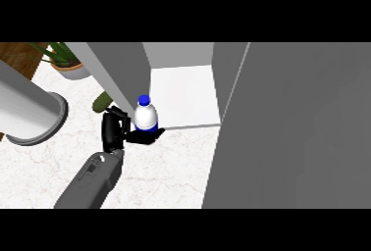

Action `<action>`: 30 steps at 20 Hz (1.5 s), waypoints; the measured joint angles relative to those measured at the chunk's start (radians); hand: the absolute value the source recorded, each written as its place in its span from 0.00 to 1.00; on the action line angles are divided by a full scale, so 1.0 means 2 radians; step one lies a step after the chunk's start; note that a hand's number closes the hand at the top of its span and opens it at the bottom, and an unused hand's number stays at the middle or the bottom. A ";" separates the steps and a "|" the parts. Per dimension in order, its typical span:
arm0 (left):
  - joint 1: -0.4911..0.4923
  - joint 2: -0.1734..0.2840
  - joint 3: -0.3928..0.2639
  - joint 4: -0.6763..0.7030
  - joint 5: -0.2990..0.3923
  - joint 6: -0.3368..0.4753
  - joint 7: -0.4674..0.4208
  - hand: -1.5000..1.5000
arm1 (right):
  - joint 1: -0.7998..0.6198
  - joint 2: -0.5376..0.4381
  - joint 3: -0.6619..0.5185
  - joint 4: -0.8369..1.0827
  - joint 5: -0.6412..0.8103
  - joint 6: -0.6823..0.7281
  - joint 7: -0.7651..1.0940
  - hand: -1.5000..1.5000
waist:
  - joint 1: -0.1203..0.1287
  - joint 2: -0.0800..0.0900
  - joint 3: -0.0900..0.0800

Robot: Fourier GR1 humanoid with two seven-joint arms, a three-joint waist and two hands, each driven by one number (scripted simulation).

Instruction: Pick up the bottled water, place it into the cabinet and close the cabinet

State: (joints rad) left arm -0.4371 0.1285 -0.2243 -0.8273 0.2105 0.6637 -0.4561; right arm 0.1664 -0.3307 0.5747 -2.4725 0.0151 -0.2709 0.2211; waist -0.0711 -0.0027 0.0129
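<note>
White marble covers the desk [167, 166] you see from the head view. Your left hand [116, 130] has its fingers [145, 136] curled round the low part of the bottled water [145, 116]. That bottle stands upright, blue cap on top, right at the front edge of the open cabinet [181, 93], just beside the cabinet's left side wall. Your right hand does not show.

You can guess the bottle is light, smooth and a bit slippery. It is tall and thin, so it may tip. Holding it low, as you do now, looks fine, but holding nearer the middle may keep it steadier.

Behind are a potted plant [65, 61] and a big grey round thing [29, 115] on the left.
</note>
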 measured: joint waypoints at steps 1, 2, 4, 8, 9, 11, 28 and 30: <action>-0.001 0.002 -0.002 0.001 -0.002 0.002 0.001 0.00 | 0.000 0.000 0.001 0.000 0.000 0.001 -0.001 0.00 | 0.000 0.000 0.000; -0.001 0.003 -0.003 0.002 -0.004 0.004 0.002 0.00 | 0.001 -0.001 -0.001 0.000 -0.001 0.002 -0.002 0.00 | -0.001 0.000 0.000; -0.002 0.006 -0.006 0.001 -0.006 0.005 0.008 0.00 | 0.001 -0.001 -0.003 0.001 -0.003 0.004 -0.003 0.00 | -0.002 0.000 0.001; -0.001 0.010 -0.006 0.001 -0.007 0.007 0.007 0.00 | -0.002 -0.002 -0.005 -0.001 -0.005 0.007 -0.005 0.00 | -0.006 0.001 0.001; -0.002 0.011 -0.007 0.001 -0.007 0.005 0.007 0.00 | -0.001 -0.001 -0.005 0.000 -0.006 0.008 -0.006 0.00 | -0.005 0.001 0.000; -0.002 0.011 -0.005 0.000 -0.005 0.007 0.006 0.00 | -0.002 -0.001 -0.004 0.000 -0.007 0.010 -0.007 0.00 | -0.007 0.002 0.001; 0.023 0.028 -0.012 -0.031 0.022 -0.068 -0.005 0.00 | 0.004 -0.001 -0.002 0.003 -0.011 0.021 -0.017 0.00 | -0.015 0.004 -0.002; 0.030 0.030 -0.009 -0.039 0.034 -0.086 -0.004 0.00 | 0.004 -0.001 -0.003 0.003 -0.012 0.021 -0.018 0.00 | -0.016 0.004 -0.003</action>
State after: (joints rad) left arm -0.3779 0.1881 -0.2429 -0.9045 0.2776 0.4915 -0.4640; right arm 0.1736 -0.3334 0.5683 -2.4662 -0.0081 -0.2286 0.1858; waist -0.1028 0.0063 0.0070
